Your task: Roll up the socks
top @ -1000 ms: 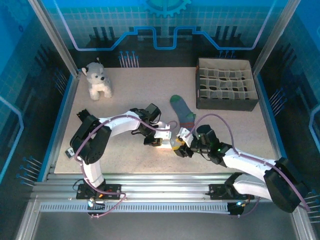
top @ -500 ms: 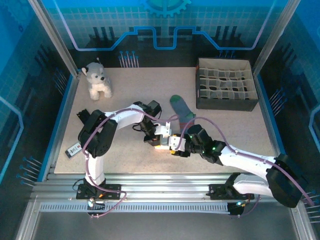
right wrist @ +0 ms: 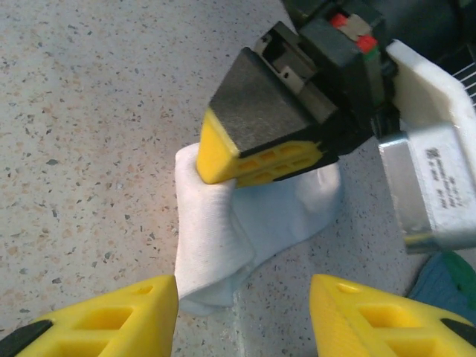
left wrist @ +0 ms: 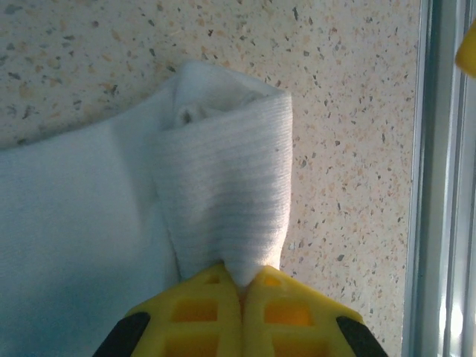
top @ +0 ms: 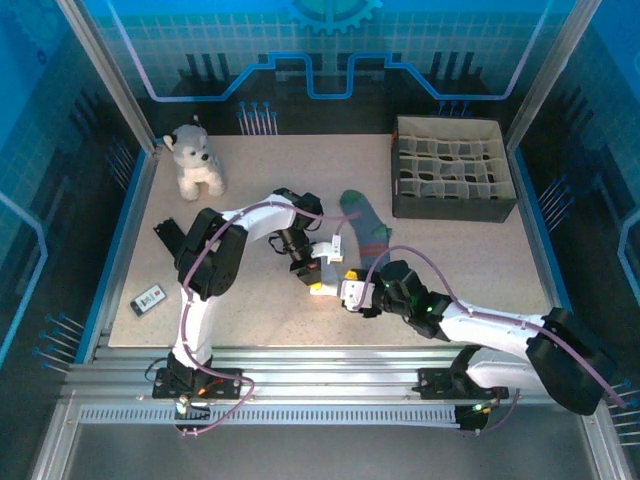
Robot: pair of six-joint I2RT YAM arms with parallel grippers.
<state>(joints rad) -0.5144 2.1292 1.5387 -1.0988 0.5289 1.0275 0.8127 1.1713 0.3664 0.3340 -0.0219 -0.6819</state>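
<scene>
Pinching the white sock in the left tool, we edged the spread right tool nearer from four o'clock, perhaps mid-roll.

A robotics lab cell is showing itself here; slotted aluminium rails are carrying two cabled arm bases on the near side of the yellow fingers; a speckled table is lying beneath those fingers; beyond them, blue printed panels with a gear motif are closing the back, metal posts framing the enclosure.
</scene>
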